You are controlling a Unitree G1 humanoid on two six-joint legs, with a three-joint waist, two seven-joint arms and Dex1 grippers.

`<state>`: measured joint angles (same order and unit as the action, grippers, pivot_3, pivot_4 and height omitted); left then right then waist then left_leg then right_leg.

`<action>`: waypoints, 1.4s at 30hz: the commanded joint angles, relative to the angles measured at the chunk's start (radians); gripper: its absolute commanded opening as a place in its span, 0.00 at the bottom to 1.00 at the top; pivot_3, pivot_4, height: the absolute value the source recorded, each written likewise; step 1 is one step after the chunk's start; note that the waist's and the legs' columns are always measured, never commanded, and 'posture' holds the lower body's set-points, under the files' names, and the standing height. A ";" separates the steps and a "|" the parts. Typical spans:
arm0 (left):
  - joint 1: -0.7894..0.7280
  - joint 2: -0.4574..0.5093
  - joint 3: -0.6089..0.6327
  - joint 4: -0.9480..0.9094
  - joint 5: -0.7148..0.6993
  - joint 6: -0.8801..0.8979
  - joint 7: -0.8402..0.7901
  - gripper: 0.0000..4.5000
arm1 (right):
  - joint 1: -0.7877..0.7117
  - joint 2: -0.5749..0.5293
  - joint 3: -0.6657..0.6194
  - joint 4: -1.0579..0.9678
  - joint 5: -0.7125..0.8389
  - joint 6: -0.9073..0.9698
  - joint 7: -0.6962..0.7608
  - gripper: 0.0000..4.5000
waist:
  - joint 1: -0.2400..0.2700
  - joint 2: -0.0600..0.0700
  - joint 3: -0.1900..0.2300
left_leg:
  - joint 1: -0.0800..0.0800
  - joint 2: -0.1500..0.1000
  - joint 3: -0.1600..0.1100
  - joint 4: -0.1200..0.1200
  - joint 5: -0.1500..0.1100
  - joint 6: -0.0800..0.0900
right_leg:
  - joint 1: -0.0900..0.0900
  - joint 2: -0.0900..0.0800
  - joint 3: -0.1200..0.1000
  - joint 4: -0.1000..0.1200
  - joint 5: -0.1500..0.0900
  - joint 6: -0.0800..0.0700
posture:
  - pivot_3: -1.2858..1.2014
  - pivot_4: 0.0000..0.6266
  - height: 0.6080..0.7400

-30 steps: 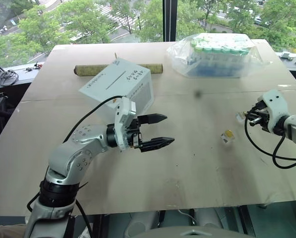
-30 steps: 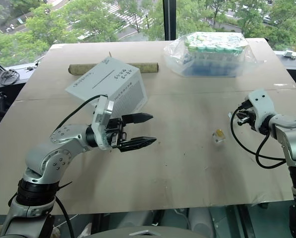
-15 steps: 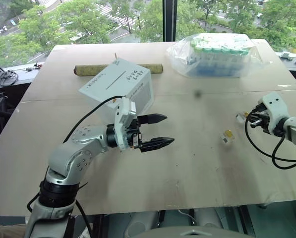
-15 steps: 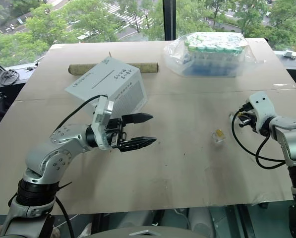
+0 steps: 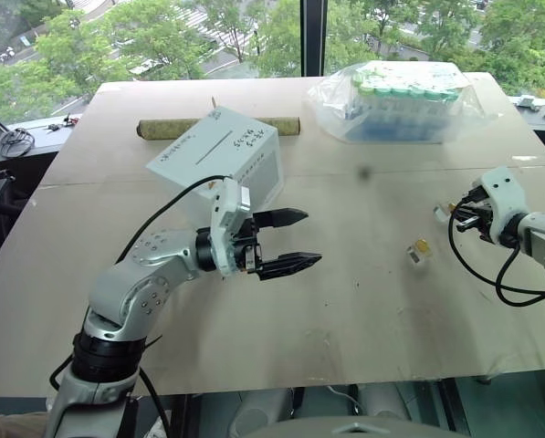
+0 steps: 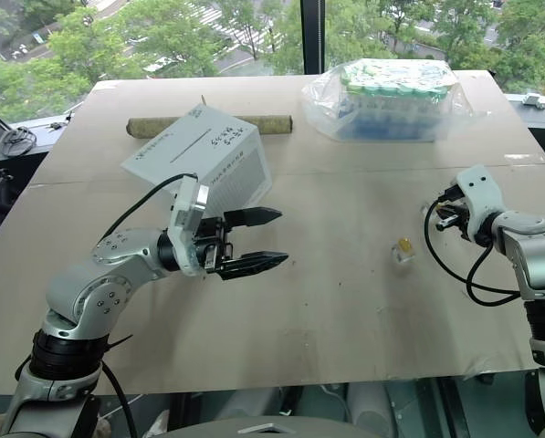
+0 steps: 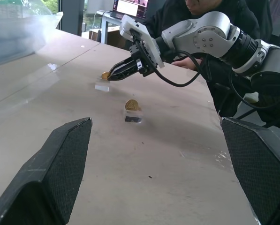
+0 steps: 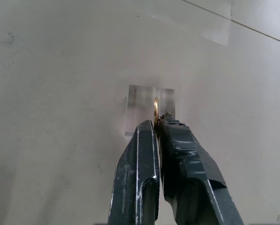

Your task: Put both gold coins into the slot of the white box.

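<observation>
Two gold coins are sitting at the frame's right: my right gripper (image 8: 156, 123) is pinching one thin, slippery coin (image 8: 155, 107) by its edge at its clear holder (image 8: 149, 108), my left gripper (image 5: 290, 240) is gaping wide.

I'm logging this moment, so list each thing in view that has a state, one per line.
Left gripper: jaws wide open, holding nothing, raised over the table.
Right gripper: jaws shut on a coin's edge.
Gripped coin: upright over its clear holder, pinched.
Second coin: standing upright in its holder, untouched.
White box: tilted, slot facing up, no coin in it.
Bag of tubes: lying closed.
</observation>
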<state>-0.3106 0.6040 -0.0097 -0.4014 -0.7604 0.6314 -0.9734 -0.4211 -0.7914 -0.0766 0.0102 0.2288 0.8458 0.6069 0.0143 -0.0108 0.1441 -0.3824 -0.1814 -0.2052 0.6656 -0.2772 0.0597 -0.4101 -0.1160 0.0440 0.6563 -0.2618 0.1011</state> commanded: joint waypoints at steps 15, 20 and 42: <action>-0.084 -0.050 0.013 0.014 -0.022 0.028 0.033 1.00 | 0.037 -0.054 -0.168 -0.236 0.128 0.080 0.045 0.05 | 0.001 0.000 0.000 | -0.001 0.000 0.000 0.000 0.000 0.000 | 0.000 0.000 0.000 0.000 0.000 0.000 | 0.52 0.24 1.00; -0.090 -0.048 -0.010 0.024 -0.004 0.017 0.008 1.00 | 0.087 -0.076 -0.106 -0.237 0.071 0.008 0.041 0.05 | 0.000 0.000 0.000 | -0.001 0.000 0.000 0.000 0.000 0.000 | -0.001 0.000 0.000 0.000 0.000 0.000 | 0.52 0.24 1.00; -0.070 -0.033 0.007 -0.020 -0.009 0.042 0.025 1.00 | -0.038 0.025 -0.017 -0.003 -0.012 -0.063 -0.042 0.29 | -0.001 0.000 0.000 | -0.001 0.000 0.002 0.000 0.000 0.000 | -0.002 0.000 0.001 0.001 0.000 0.000 | 0.52 0.24 1.00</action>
<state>-0.3838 0.5633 -0.0177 -0.3830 -0.7507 0.6724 -0.9516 -0.4302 -0.7620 -0.0827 0.0214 0.2222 0.8051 0.5613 0.0133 -0.0110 0.1442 -0.3832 -0.1809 -0.2034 0.6658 -0.2772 0.0598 -0.4118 -0.1157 0.0453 0.6569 -0.2617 0.1012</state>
